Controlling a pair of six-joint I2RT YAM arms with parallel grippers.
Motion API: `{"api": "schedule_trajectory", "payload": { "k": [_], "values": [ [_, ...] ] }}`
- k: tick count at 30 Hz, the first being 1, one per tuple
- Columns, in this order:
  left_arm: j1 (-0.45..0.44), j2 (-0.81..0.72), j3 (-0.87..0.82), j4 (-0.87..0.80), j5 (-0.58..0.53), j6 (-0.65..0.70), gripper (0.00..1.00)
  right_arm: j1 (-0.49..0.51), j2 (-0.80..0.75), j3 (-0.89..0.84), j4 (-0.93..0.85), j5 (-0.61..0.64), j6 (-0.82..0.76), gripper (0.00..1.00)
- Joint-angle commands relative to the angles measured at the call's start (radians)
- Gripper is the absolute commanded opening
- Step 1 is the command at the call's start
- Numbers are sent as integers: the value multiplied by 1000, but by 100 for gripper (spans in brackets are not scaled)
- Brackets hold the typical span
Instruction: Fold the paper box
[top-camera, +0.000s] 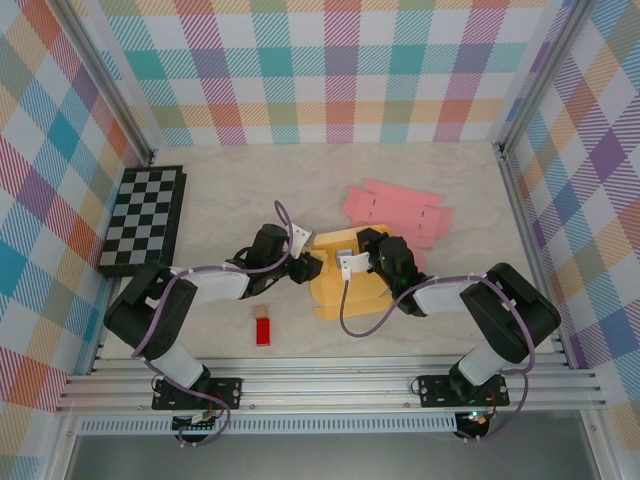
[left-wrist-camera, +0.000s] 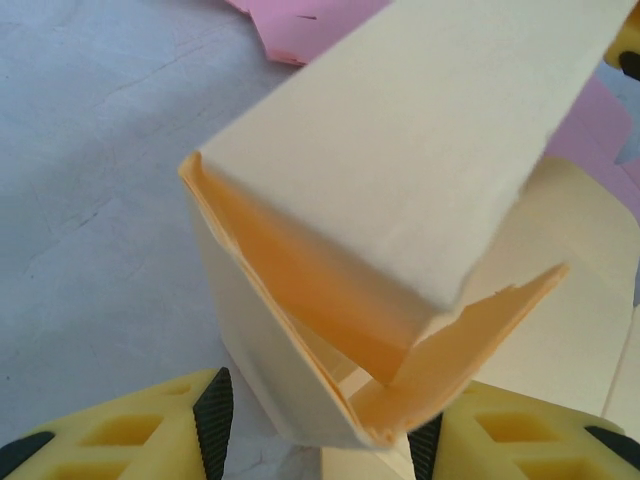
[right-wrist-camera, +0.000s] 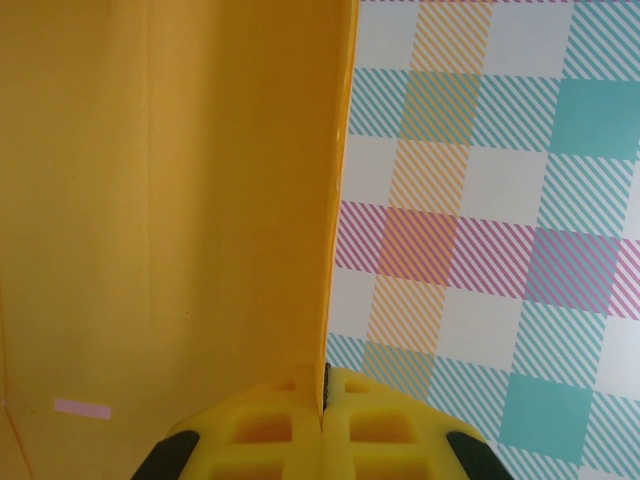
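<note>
In the middle of the tabletop (top-camera: 230, 190), between my two arms, sits the yellow paper box (top-camera: 330, 295), partly folded, with my hands meeting over it from either side. My left hand (top-camera: 305, 268) reaches in from the left and my right hand (top-camera: 352, 262) from the right, the two close together above the box's far half.

From my left wrist, a raised corner of the paper box (left-wrist-camera: 400, 150) stands right in front of me, one pale panel leaning over a darker orange inside, with a short flap jutting out to the right. My left hand (left-wrist-camera: 320, 440) is open partway, its fingers (left-wrist-camera: 150, 430) set to either side of that corner. The right pad lies against the flap. A sliver of grey tabletop (left-wrist-camera: 90, 200) shows between the left pad and the box wall, so nothing is clamped there.

From my right wrist, my right hand (right-wrist-camera: 325, 400) is pressed closed, and the edge of an upright yellow panel of the paper box (right-wrist-camera: 170, 200) runs straight down into the seam between the fingers, pinched there. Beyond it is the plaid wall (right-wrist-camera: 490, 200).

Behind the box, toward the right, lie flat pink paper sheets (top-camera: 400, 212). A checkerboard (top-camera: 143, 220) rests at the left side, and a small red block (top-camera: 263, 331) lies near my left arm, apart from the box.
</note>
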Motion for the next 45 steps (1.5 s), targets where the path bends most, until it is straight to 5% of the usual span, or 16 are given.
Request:
{"api": "schedule_trajectory", "payload": {
  "k": [1, 31, 36, 42, 45],
  "values": [
    [-12, 24, 38, 28, -13, -27, 50, 13, 13, -19, -5, 9, -18, 0],
    [-71, 107, 130, -5, -408, -155, 49, 21, 22, -11, -42, 28, -4, 0],
    [-71, 120, 152, -81, -485, -145, 40, 21, 31, -7, -36, 41, -2, 0],
    [-73, 123, 156, -141, -591, -88, 15, 21, -4, 5, -90, 38, 33, 0],
    [-76, 124, 150, -145, -637, -51, 11, 21, -67, 22, -156, 22, 99, 9]
  ]
}}
